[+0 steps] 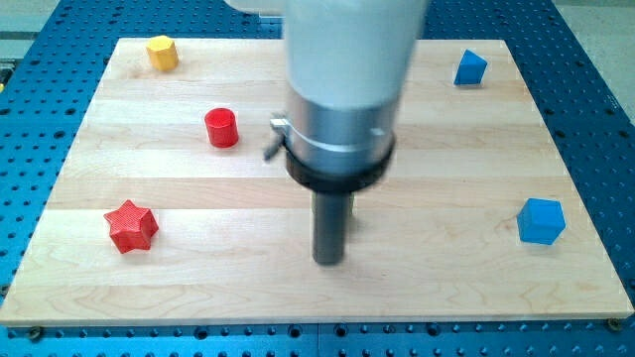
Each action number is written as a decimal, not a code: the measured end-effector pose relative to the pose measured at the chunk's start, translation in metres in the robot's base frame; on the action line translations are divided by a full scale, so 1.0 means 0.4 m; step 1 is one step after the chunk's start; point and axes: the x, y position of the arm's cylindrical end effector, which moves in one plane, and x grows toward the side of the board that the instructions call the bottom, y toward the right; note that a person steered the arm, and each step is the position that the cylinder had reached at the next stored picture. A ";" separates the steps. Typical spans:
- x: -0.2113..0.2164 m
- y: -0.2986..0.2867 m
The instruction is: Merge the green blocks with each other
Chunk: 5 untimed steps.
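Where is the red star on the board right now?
The red star lies near the board's lower-left corner in the camera view, below the red cylinder and well left of my tip, touching nothing.

My tip [328, 260] sits mid-worktop [198, 288], touching no block. Red star [131, 226] at the view's left, red cylinder [221, 128] above it, yellow block [162, 53] top-left, two blue blocks [470, 67] [541, 220] right.
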 end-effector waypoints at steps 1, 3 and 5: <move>-0.087 0.025; -0.099 0.143; -0.156 0.113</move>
